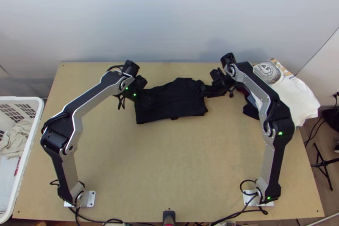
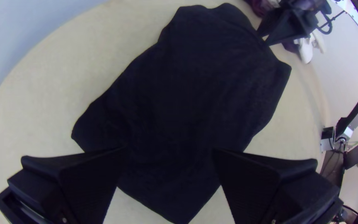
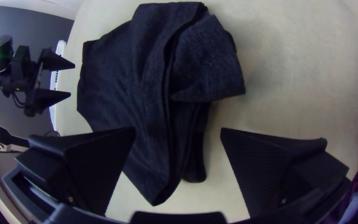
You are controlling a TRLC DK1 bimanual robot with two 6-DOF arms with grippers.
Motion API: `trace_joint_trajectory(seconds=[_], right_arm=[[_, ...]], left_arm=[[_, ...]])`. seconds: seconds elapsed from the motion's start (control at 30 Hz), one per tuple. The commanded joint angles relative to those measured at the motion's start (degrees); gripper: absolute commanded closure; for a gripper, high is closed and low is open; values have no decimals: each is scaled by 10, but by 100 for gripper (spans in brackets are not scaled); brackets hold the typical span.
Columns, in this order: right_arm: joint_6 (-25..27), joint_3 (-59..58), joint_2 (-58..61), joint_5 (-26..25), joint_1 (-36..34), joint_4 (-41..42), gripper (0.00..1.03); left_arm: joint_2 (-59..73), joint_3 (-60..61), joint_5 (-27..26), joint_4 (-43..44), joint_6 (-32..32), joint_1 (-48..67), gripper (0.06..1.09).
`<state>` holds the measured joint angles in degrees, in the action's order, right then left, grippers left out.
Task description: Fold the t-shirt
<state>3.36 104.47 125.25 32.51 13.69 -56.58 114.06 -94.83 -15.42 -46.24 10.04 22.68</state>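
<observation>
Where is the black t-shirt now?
In the top view, the black t-shirt lies toward the far side of the table, the left gripper at its left end, the right gripper at its right.

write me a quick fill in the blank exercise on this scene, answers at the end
The t-shirt on the table is ____ in colour.
The fingers of the left gripper and of the right gripper are not shut but ____.
In the top view, the basket stands on the table's ____ side.
The printed garment by the right arm is mostly ____.

Missing words: black; open; left; white.
</observation>
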Motion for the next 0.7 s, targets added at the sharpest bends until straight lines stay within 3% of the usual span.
trace_joint_trajectory(seconds=[0.0,0.13,0.37,0.67], right_arm=[[-2,48,66,31,3,-5,8],[-2,69,89,50,3,-5,8],[-37,142,134,149,7,-16,8],[-45,188,160,165,56,-40,10]], left_arm=[[-26,-43,-6,-42,-7,1,11],[-49,-62,-6,-65,-7,-1,11],[-81,-76,-7,-97,-7,-22,11],[-95,-78,-7,-119,9,-42,11]])
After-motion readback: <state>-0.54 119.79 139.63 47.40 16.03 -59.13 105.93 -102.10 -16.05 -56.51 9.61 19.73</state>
